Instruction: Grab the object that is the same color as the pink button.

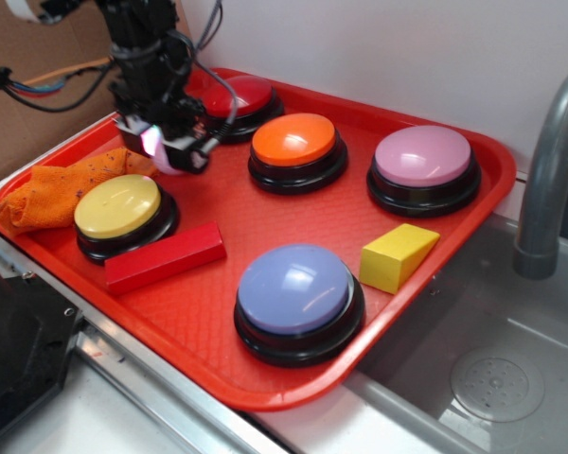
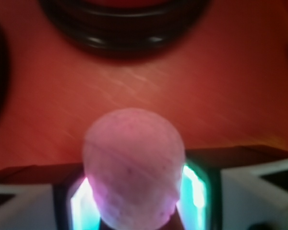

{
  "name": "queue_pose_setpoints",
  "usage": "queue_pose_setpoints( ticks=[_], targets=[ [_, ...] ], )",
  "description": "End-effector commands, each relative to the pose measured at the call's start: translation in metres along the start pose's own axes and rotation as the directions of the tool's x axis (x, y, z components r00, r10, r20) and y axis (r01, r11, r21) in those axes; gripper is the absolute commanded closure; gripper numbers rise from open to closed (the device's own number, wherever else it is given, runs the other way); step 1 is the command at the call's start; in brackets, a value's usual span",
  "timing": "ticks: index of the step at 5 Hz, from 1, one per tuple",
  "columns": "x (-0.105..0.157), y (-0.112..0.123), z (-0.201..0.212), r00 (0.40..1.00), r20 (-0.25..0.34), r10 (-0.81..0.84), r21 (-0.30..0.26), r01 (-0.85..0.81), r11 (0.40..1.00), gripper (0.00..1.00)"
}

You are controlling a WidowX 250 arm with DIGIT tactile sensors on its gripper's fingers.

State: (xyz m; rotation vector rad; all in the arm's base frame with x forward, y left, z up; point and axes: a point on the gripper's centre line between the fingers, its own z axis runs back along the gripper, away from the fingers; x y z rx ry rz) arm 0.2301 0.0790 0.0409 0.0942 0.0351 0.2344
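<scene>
A small pink dimpled ball point(image 2: 133, 167) fills the lower middle of the wrist view, squeezed between my two glowing pads point(image 2: 194, 194). My gripper point(image 2: 134, 196) is shut on it. In the exterior view the gripper point(image 1: 167, 151) hangs over the back left of the red tray point(image 1: 265, 213), between the yellow and red buttons, with the pink ball point(image 1: 163, 156) showing between its fingers. It still rests on the tray floor. The pink button point(image 1: 423, 157), a pale pink dome on a black base, sits at the tray's back right, far from the gripper.
On the tray stand a red button point(image 1: 237, 97), an orange button point(image 1: 294, 140), a yellow button point(image 1: 118, 207) and a lavender-blue button point(image 1: 295, 289). A red block point(image 1: 164, 258), a yellow wedge point(image 1: 397, 255) and an orange cloth point(image 1: 52, 194) lie there too. A grey faucet point(image 1: 549, 161) rises at right.
</scene>
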Motion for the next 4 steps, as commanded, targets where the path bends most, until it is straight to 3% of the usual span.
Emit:
queue_pose_setpoints(
  ticks=[1, 2, 3, 4],
  targets=[
    [-0.013, -0.027, 0.092, 0.992, 0.054, -0.115, -0.038, 0.117, 0.992, 1.00],
    [-0.026, -0.046, 0.111, 0.975, 0.090, -0.205, -0.065, 0.211, 0.975, 1.00],
    [-0.037, -0.063, 0.113, 0.961, 0.105, -0.255, -0.047, 0.261, 0.964, 1.00],
    [-0.040, -0.058, 0.115, 0.929, 0.020, -0.370, -0.040, 0.370, 0.928, 0.00]
  ],
)
